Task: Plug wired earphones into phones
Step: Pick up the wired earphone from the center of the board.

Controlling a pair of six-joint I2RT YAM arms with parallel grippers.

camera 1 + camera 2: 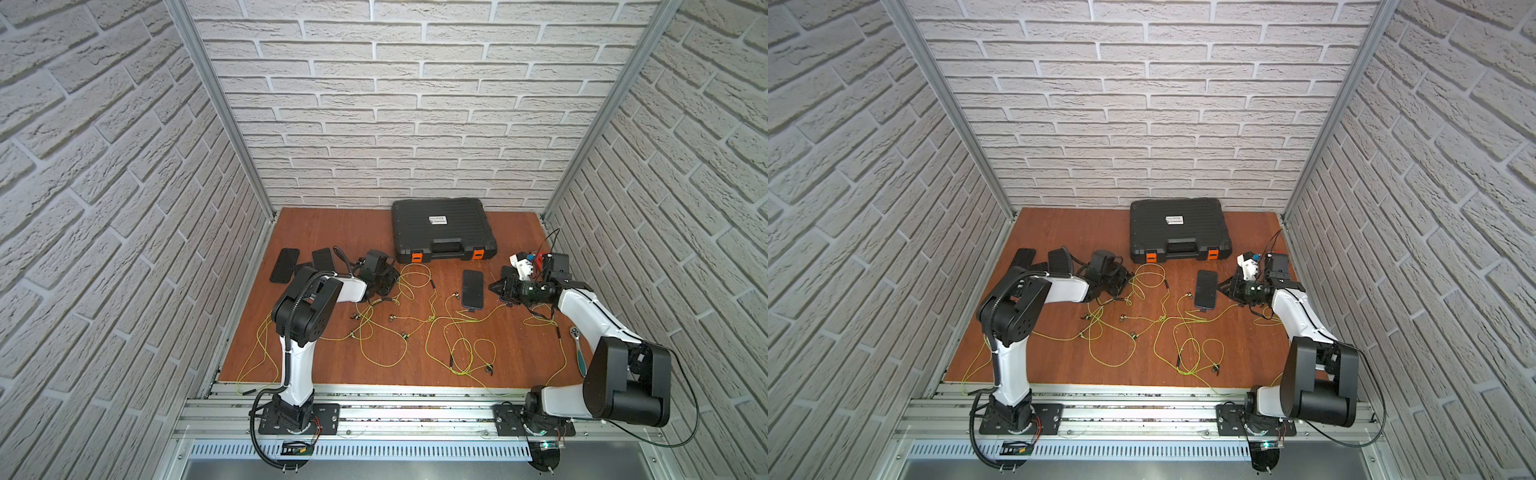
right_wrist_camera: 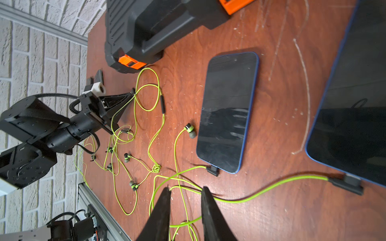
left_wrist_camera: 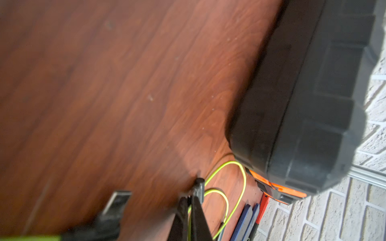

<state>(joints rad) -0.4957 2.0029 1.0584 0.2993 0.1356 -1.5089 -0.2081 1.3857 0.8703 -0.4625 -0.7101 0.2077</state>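
Two down: one phone [image 2: 227, 112] at the table's [image 1: 332, 232] middle and a second phone [image 2: 355, 104] nearer its right edge carry earphone plugs [image 2: 213, 170]. The left gripper [image 3: 191, 196] pinches what looks, through blur, like another plug [image 3: 199, 184]; the right gripper [image 2: 186, 188] hangs parted, empty. By the left edge, other phones [image 1: 284, 265] wait.

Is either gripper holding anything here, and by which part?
The left gripper is shut on an earphone plug, pinched at its fingertips by the plug's dark body. The right gripper is open and holds nothing.
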